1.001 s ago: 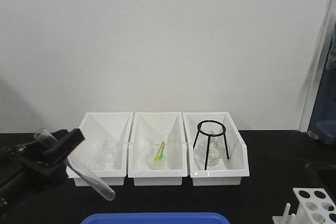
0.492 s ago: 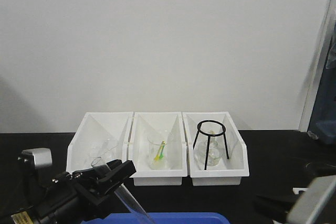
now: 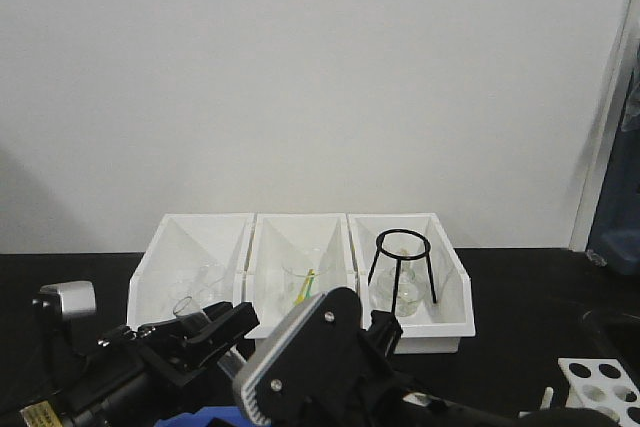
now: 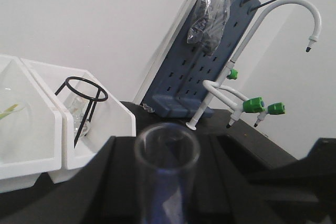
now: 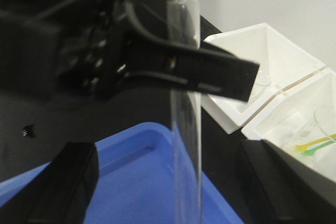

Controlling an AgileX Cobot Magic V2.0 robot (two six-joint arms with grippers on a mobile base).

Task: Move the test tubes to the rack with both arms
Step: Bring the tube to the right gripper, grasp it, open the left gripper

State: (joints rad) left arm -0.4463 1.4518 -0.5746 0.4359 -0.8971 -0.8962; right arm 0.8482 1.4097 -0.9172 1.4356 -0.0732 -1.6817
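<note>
One test tube (image 5: 184, 108) is pinched at a slant by the left end effector (image 3: 215, 332) above the blue tray (image 5: 131, 156); right end effector (image 5: 174, 188) spread, facing it. Visible rack (image 3: 600, 382) holes hold none; handover and insertion pending.

We see three white bins (image 3: 275, 242) in a row — a black wire stand (image 3: 404, 254) in the right one — plus a blue tray (image 5: 126, 171), a white faucet (image 4: 292, 1) and a blue pegboard (image 4: 184, 77).

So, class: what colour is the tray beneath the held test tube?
Blue; the tray shows best in the right wrist view, under the test tube.
</note>
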